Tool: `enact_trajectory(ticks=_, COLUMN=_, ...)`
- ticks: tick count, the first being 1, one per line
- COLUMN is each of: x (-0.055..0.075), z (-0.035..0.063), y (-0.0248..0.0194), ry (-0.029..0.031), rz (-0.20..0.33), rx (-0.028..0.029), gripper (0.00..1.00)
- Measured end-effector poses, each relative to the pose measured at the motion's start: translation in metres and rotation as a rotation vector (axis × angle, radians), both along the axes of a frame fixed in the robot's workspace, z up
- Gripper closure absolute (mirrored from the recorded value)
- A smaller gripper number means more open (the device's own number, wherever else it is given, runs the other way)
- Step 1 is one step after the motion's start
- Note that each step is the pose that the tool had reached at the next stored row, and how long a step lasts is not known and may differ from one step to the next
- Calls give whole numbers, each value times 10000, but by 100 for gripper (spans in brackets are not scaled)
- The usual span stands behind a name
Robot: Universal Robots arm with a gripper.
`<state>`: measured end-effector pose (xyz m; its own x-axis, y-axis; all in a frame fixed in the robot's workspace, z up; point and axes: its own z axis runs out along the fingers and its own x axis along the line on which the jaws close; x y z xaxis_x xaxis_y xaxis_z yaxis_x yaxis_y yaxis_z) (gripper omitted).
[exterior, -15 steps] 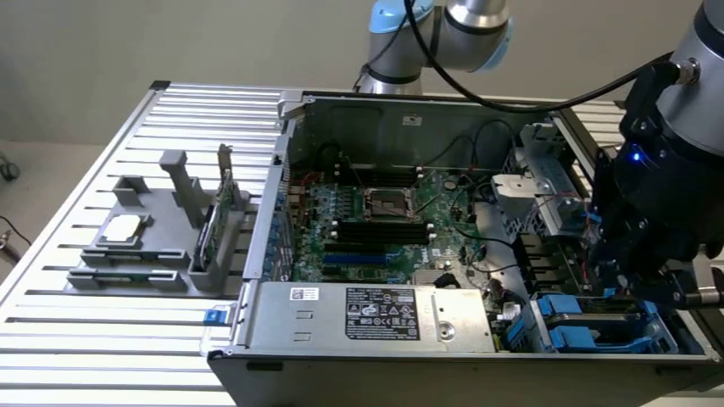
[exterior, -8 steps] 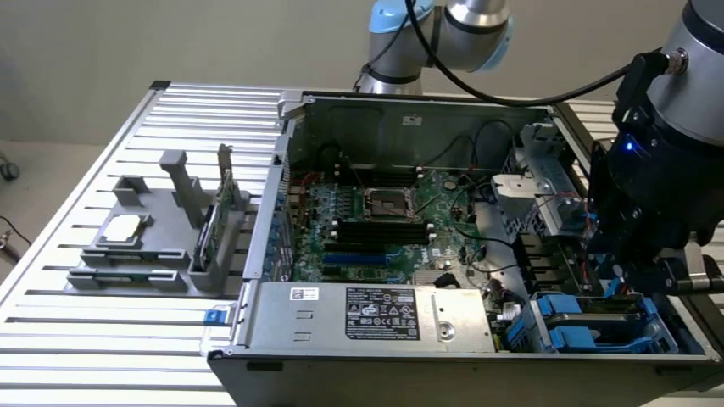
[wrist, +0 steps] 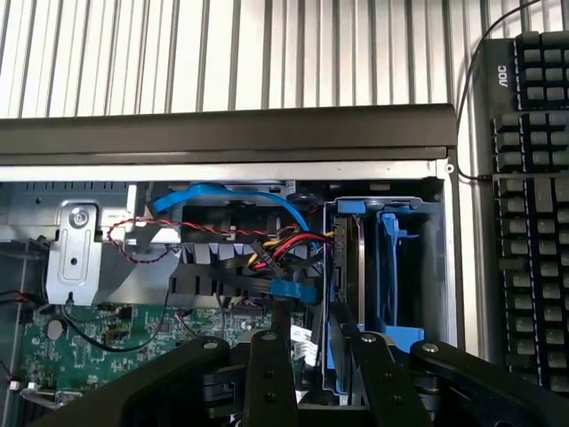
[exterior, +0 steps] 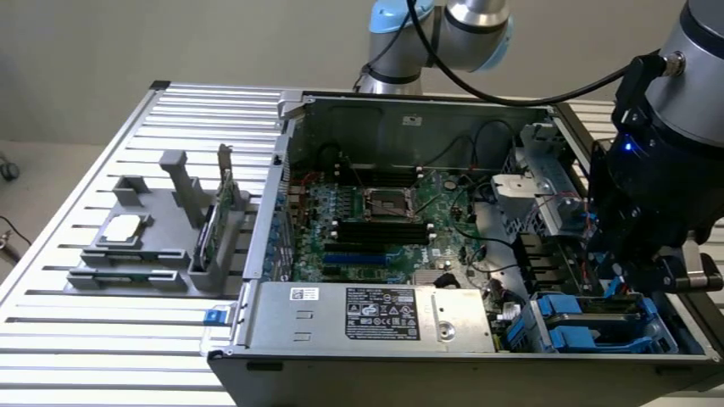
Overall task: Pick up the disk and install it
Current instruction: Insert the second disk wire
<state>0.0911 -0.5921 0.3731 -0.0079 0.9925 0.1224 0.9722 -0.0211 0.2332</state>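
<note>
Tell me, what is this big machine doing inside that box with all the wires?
That is a robot arm reaching into an open computer case on a ribbed metal table. One picture comes from a camera off the arm. The other comes from a camera on its wrist, looking into the case. There the disk, in its blue frame, stands on edge close to the arm's tip. Whether it is gripped, I cannot tell. A grey holder with parts sits beside the case.

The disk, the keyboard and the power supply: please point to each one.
disk (wrist: 348, 267), wrist view, its dark edge in the blue carrier.
keyboard (wrist: 533, 178), wrist view, its keys.
power supply (exterior: 374, 315), exterior view, its label.
</note>
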Motion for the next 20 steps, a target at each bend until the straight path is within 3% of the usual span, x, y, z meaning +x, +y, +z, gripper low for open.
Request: enact_trajectory(ticks=20, x=56, z=-127, y=53, ry=0, rz=0, rx=-11, gripper=68)
